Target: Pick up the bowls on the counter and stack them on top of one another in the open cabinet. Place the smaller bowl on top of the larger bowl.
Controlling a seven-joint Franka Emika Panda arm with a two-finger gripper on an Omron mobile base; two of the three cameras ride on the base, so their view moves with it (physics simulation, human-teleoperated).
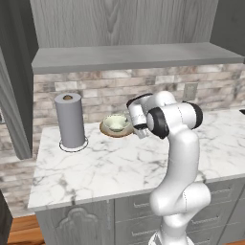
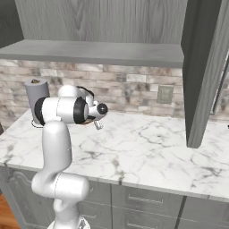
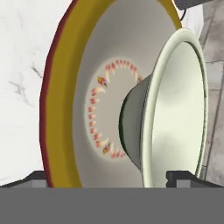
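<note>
On the white marble counter (image 1: 119, 162) the smaller bowl (image 1: 116, 123), pale cream-green, sits inside the larger bowl (image 1: 109, 131), which is wide with a tan-brown rim. My gripper (image 1: 135, 126) hovers just right of them, open and holding nothing. In the hand view both bowls are close up. The larger bowl (image 3: 78, 87) shows a red-flecked ring inside, and the smaller bowl (image 3: 175, 109) rests in it. My gripper (image 3: 109, 178) has one fingertip (image 3: 39, 177) by the larger bowl's rim. The open cabinet shelf (image 1: 134, 56) is above, bare.
A grey paper-towel cylinder (image 1: 71, 121) stands left of the bowls. A brick backsplash with an outlet (image 1: 190, 91) runs behind. An open cabinet door (image 2: 201, 71) hangs over the counter's right side, and another door (image 1: 12, 95) hangs at the left. Drawer fronts (image 2: 147, 199) lie below.
</note>
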